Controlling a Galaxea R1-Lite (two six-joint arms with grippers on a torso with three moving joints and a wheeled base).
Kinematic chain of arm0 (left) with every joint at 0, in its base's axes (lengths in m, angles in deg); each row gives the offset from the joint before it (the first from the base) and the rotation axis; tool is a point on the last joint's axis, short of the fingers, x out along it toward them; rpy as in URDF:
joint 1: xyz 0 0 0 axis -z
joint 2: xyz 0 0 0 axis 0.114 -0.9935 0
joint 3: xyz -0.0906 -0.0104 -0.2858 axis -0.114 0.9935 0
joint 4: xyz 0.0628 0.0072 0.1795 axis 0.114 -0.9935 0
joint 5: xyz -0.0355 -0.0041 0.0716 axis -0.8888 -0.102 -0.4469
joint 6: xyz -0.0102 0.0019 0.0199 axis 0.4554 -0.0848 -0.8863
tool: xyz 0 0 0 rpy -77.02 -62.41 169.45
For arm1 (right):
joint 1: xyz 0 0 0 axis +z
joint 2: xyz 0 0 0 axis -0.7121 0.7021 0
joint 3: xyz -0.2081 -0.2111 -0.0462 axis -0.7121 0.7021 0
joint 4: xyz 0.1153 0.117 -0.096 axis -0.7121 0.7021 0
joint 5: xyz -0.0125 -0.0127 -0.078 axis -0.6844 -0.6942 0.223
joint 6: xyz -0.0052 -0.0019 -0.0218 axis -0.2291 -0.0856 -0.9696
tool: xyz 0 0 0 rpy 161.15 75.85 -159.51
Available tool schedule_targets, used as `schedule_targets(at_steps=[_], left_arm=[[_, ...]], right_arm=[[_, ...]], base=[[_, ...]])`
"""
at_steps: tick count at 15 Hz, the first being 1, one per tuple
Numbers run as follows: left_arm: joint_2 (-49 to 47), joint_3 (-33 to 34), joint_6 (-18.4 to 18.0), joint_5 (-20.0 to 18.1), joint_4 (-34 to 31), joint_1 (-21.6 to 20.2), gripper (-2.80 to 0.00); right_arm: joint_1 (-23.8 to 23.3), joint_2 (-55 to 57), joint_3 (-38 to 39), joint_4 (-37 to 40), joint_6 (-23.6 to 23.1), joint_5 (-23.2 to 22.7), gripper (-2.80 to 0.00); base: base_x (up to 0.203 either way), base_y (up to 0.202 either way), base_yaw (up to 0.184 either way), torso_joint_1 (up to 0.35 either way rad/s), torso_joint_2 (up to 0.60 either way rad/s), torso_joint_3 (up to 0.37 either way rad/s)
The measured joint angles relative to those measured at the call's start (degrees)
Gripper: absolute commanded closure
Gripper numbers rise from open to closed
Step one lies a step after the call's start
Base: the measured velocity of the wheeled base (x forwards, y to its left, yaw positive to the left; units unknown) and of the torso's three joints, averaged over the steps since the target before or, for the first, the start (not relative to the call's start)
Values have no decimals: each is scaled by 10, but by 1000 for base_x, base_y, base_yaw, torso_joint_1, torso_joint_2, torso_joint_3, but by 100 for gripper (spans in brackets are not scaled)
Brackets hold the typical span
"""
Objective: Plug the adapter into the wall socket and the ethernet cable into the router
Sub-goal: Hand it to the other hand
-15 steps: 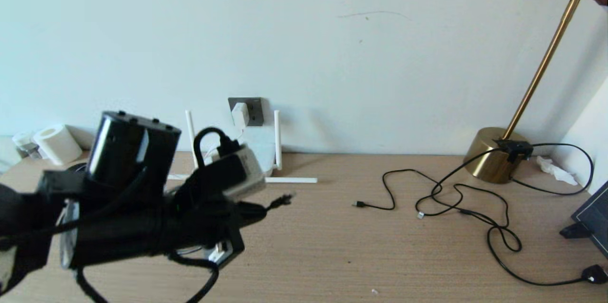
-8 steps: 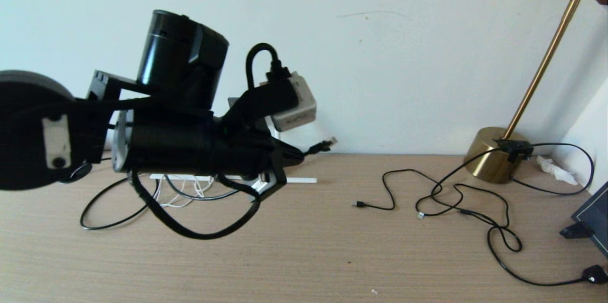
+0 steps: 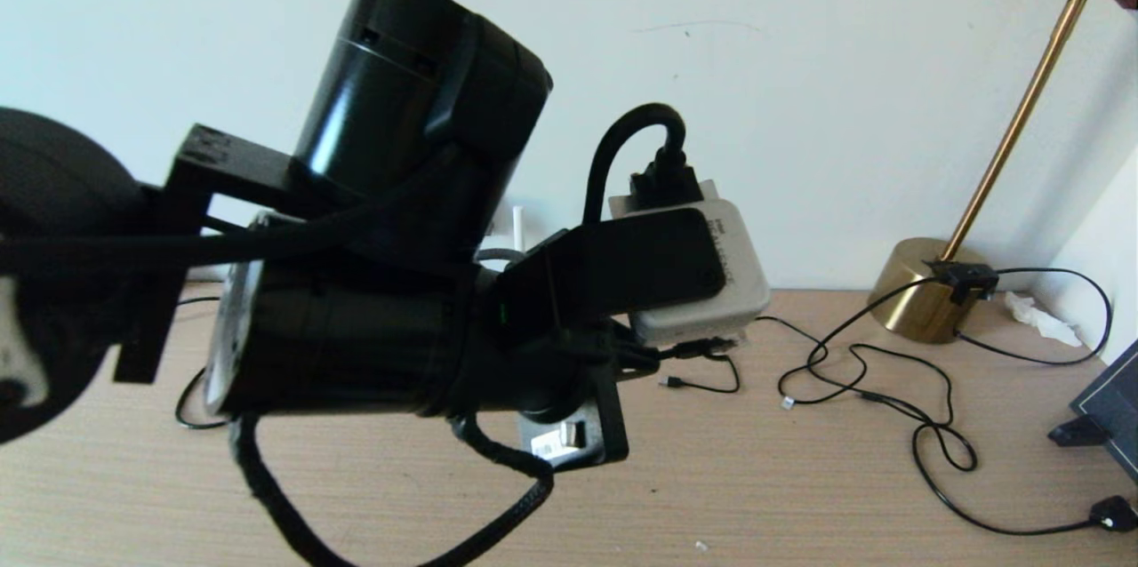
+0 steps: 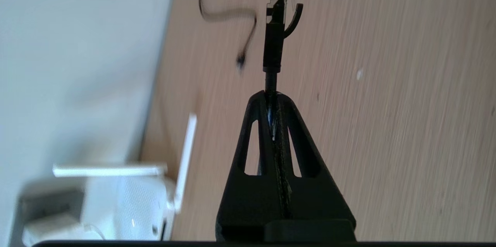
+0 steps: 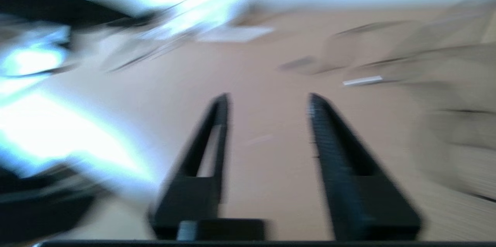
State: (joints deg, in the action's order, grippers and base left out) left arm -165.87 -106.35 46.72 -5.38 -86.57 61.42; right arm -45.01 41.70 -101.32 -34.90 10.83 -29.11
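Observation:
My left gripper [image 3: 651, 355] hangs above the desk's middle, shut on the black ethernet cable [image 4: 272, 45]. Its clear-tipped plug [image 3: 714, 342] sticks out past the fingertips [image 4: 259, 102], above the wood. In the left wrist view the white router [image 4: 128, 208] stands by the wall with its antennas [image 4: 185, 162] out. Beside it the white adapter [image 4: 52, 234] sits against the grey wall socket [image 4: 52, 202]. In the head view my left arm hides the socket and most of the router; one antenna [image 3: 517, 229] shows. My right gripper [image 5: 267, 98] is open over bare wood, and is out of the head view.
A brass lamp base [image 3: 925, 287] stands at the back right, with thin black cords [image 3: 853, 367] looping over the desk from it. A small USB plug [image 3: 673, 383] lies near the middle. A dark object [image 3: 1107, 407] sits at the right edge, a crumpled tissue [image 3: 1040, 320] behind it.
My left arm has risen and swung to the right, carrying the ethernet plug away from the router. It now covers the socket and router in the head view.

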Motion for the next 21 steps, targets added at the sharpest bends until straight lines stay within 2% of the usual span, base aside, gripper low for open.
schedule_targets(at_steps=[1,3,5,10,14,18,21], left_arm=[[5,13,-1,1,19,11,0],[7,21,-9,7,51,27,0],[2,23,-26,26,86,43,0],[-13,13,-30,41,92,83,0],[-31,-6,-30,44,99,90,0],[-37,-8,-30,42,99,65,0],[-37,-6,-30,37,99,33,0]], right_arm=[[11,33,-22,0,11,-65,-280],[32,76,-40,-3,17,-146,-280],[49,121,-47,-21,17,-175,-280],[85,215,-52,-89,22,-177,-280],[101,273,-55,-130,28,-172,-280],[163,334,-76,-184,42,-102,-280],[194,389,-104,-209,47,-83,-280]], base=[[0,0,0,0,0,0],[0,0,0,0,0,0],[0,0,0,0,0,0],[0,0,0,0,0,0],[0,0,0,0,0,0],[0,0,0,0,0,0],[0,0,0,0,0,0]])
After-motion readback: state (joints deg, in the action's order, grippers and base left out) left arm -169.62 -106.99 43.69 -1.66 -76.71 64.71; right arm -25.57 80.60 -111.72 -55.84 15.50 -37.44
